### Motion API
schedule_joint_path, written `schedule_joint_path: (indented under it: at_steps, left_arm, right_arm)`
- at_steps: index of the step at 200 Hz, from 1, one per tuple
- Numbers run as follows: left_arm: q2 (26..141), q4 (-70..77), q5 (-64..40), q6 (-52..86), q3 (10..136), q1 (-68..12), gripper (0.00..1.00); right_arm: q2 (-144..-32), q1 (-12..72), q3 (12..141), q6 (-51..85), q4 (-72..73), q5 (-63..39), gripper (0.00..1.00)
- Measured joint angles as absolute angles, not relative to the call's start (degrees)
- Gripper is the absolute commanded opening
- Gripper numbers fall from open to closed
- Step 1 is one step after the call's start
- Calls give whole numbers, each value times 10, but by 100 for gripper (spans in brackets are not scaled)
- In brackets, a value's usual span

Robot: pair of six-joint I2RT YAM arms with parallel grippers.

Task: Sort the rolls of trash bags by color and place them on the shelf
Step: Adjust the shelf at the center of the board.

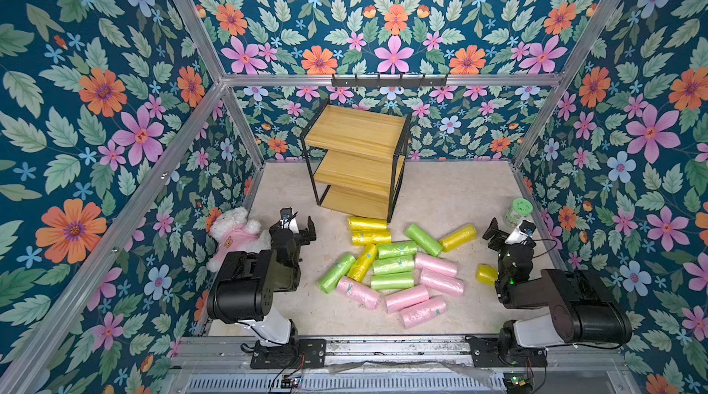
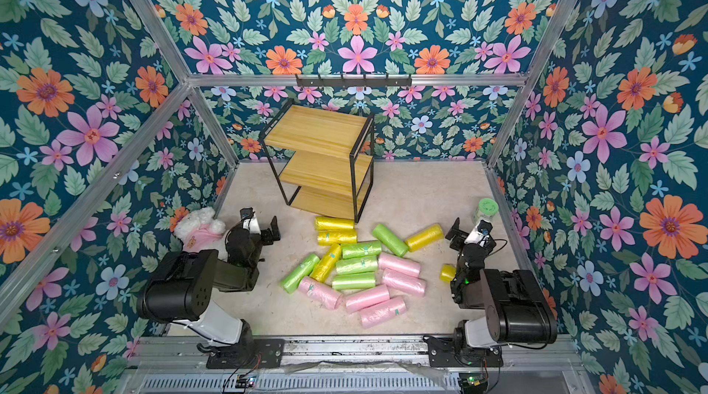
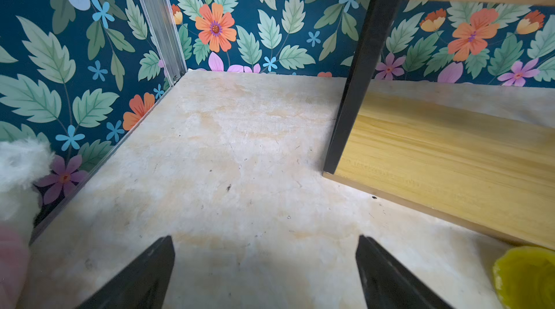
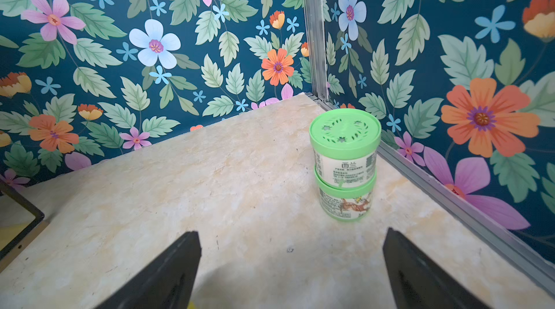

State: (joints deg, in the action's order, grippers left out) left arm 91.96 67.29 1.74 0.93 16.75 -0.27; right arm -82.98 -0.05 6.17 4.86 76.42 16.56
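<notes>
Both my hands gape wide and hold nothing. My left gripper (image 3: 265, 238) hangs over the bare table (image 3: 228, 148) at the near left, close to the near-left leg of the shelf (image 1: 356, 131). My right gripper (image 4: 291, 231) is at the right, facing two stacked green-lidded jars (image 4: 345, 154) by the right wall.

The rolls of trash bags (image 1: 393, 265) all lie on the table between my arms, nearer than the shelf, with green, pink and yellow jumbled and touching. Two yellow rolls (image 1: 367, 223) lie side by side just before the shelf's near-right foot, and a lone yellow roll (image 1: 486, 274) sits apart, just beside my right arm. The shelf stands at the far centre, slightly askew. A white plush toy (image 1: 233, 231) in pink lies against the left wall by my left arm.
</notes>
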Motion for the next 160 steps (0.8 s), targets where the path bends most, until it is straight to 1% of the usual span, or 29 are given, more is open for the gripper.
schedule_joint_path:
  at_steps: [132, 146, 160]
  left_arm:
    - [920, 673, 17, 9, 168, -3, 100]
    - [916, 672, 18, 9, 168, -3, 99]
    - [887, 657, 23, 10, 166, -3, 99]
  right_arm:
    - [-830, 0, 62, 49, 764, 166, 99]
    - [-814, 4, 59, 49, 761, 166, 99]
    - [-771, 9, 58, 47, 747, 167, 99]
